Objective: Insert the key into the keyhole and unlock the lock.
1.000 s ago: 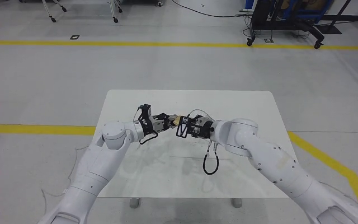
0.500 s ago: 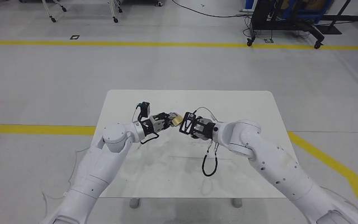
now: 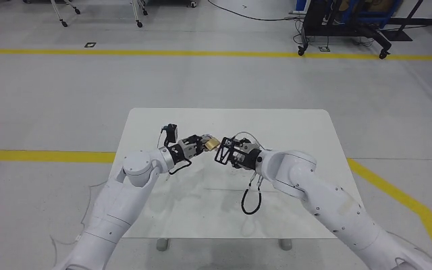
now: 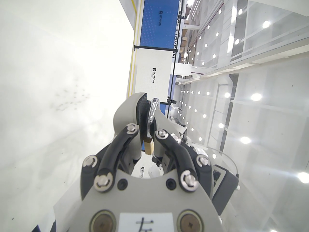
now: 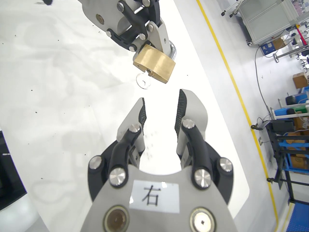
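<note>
Right wrist view: key (image 5: 143,81) sits in the keyhole (image 5: 151,73) of the brass padlock (image 5: 154,63), clamped by its shackle (image 5: 172,50) in the left gripper (image 4: 149,109) above the table (image 5: 60,78); right gripper (image 5: 161,108), spread apart, faces it, so next probably pinch key head, twist.

Key (image 5: 143,82) blade hidden inside lock (image 5: 155,63); round head exposed. Shackle (image 5: 173,50) mostly covered by left gripper (image 4: 148,114) fingers. Top view: key too small to resolve.
</note>
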Robot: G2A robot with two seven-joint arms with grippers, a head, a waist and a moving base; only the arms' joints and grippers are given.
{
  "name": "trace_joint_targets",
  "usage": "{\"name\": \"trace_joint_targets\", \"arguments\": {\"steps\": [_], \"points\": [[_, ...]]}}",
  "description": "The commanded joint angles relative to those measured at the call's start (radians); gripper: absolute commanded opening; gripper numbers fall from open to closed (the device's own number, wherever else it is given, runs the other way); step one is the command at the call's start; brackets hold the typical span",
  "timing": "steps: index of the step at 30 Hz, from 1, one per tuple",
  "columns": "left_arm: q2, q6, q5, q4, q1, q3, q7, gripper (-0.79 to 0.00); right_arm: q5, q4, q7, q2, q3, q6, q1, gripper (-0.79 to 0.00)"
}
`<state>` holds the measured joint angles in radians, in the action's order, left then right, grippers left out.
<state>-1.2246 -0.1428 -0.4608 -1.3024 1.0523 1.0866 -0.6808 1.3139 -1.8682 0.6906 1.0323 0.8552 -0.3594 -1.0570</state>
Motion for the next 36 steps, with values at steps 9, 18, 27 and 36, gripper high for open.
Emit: {"name": "trace_joint_targets", "arguments": {"steps": [9,18,27,36], "points": [[-0.004,-0.019,-0.01,-0.018,0.009,-0.007,0.009,-0.785,0.024,-0.015,0.015,0.022,-0.038,0.031,0.003,-0.536],[-0.002,0.002,-0.004,-0.015,0.01,0.001,-0.027,-0.785,-0.022,0.007,0.001,0.038,-0.023,0.088,-0.007,-0.785],[-0.003,0.133,0.003,0.018,0.01,0.001,-0.088,-0.785,-0.222,0.074,-0.09,0.043,0.048,0.085,-0.055,-0.785],[-0.003,0.24,0.022,0.05,0.011,0.021,-0.067,-0.785,-0.362,0.116,-0.241,0.042,0.121,0.031,-0.104,-0.785]]}}
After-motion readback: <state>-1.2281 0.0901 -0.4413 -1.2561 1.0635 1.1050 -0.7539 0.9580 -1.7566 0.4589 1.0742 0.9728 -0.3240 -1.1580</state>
